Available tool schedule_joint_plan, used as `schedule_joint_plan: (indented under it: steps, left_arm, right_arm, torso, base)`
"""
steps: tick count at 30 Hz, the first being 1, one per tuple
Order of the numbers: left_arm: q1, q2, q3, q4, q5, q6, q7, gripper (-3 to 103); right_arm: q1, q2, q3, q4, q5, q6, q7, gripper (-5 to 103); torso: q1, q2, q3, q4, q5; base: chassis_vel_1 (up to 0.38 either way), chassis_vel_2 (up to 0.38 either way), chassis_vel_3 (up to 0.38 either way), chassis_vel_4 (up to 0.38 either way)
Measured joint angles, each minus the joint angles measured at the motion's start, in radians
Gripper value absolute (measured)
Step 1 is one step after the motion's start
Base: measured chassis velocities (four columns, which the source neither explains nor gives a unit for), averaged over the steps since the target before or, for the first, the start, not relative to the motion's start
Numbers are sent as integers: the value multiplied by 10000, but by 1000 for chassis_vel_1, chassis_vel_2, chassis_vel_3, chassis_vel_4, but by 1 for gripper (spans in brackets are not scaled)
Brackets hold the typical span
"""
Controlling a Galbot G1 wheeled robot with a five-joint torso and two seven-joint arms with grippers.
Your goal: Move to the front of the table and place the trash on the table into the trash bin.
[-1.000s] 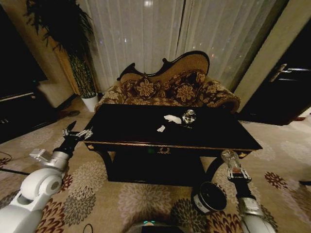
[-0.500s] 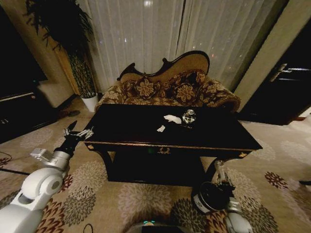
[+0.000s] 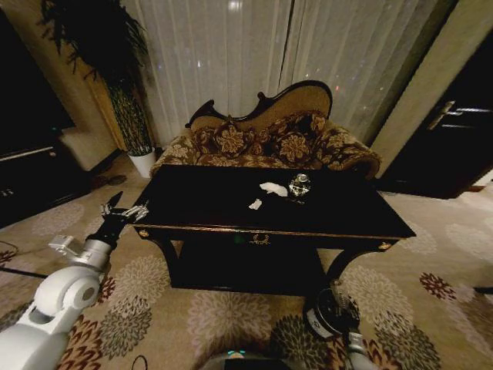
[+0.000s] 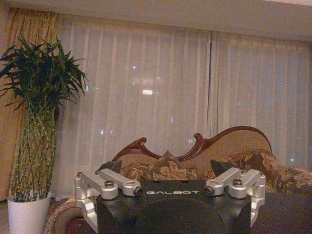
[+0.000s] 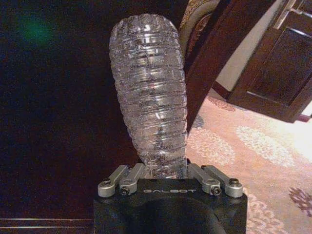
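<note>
The black table (image 3: 231,216) with gold trim stands in front of me. On its top lie two white paper wads of trash (image 3: 273,187) (image 3: 256,204) and a shiny clear item (image 3: 300,185). The black trash bin (image 3: 327,314) stands upright on the carpet by the table's right front leg. My right gripper (image 3: 348,330) (image 5: 163,170) is low beside the bin, shut on the neck of a clear ribbed plastic bottle (image 5: 151,92) (image 3: 337,297) that points up over the bin. My left gripper (image 3: 123,212) (image 4: 170,187) hovers open by the table's left front corner, with nothing in it.
A floral carved-back sofa (image 3: 266,139) stands behind the table, before white curtains (image 3: 254,54). A tall plant in a white pot (image 3: 142,160) is at the back left. A dark door (image 3: 454,139) is at the right. Flower-patterned carpet (image 3: 447,262) surrounds the table.
My right arm has sunk from beside the table's right front leg down to the bin, carrying the bottle. The left arm has stayed put.
</note>
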Motion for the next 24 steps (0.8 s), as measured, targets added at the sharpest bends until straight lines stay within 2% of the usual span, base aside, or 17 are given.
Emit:
schedule_joint_plan:
  steps: [7,11,12,13,16,20,22,24]
  left_arm:
    - [-3,1,4,0,-2,4,-5,100]
    - [-5,2,8,0,-2,5,-8,100]
    - [-6,1,8,0,-2,4,-8,100]
    - [-6,1,8,0,-2,5,-9,100]
    - [-6,2,8,0,-2,5,-9,100]
    - [-7,2,9,0,-3,5,-10,100]
    - [-7,3,9,0,-3,5,-10,100]
    - [-7,3,9,0,-3,5,-10,100]
  right_arm:
    - [901,65,62,-1068,-399,218,-25,25]
    - [1072,-11,131,-1400,-402,330,-55,25]
    - [1110,-32,163,-1441,-397,349,-59,22]
    - [1138,-46,188,-1466,-385,359,-60,27]
    - [1167,-76,209,-1456,-284,360,-54,33]
    - [1112,-172,205,-1273,-211,360,-35,54]
    - [1093,-195,206,-1255,-210,360,-33,54]
    - [1069,-242,221,-1244,-194,360,-30,65]
  torso:
    - [0,0,0,5,-1]
    - [0,0,0,-2,-1]
    - [0,0,-1,-1,-1]
    - [0,0,0,0,0]
    - [0,0,-1,1,0]
    - [0,0,-1,1,-1]
    - [0,0,-1,0,0]
    - [-1,0,-1,0,0]
  base:
    - [0,0,0,0]
    - [0,0,0,0]
    - [0,0,0,0]
    - [0,0,0,0]
    - [0,0,0,0]
    - [0,0,0,0]
    - [0,0,0,0]
    - [0,0,0,0]
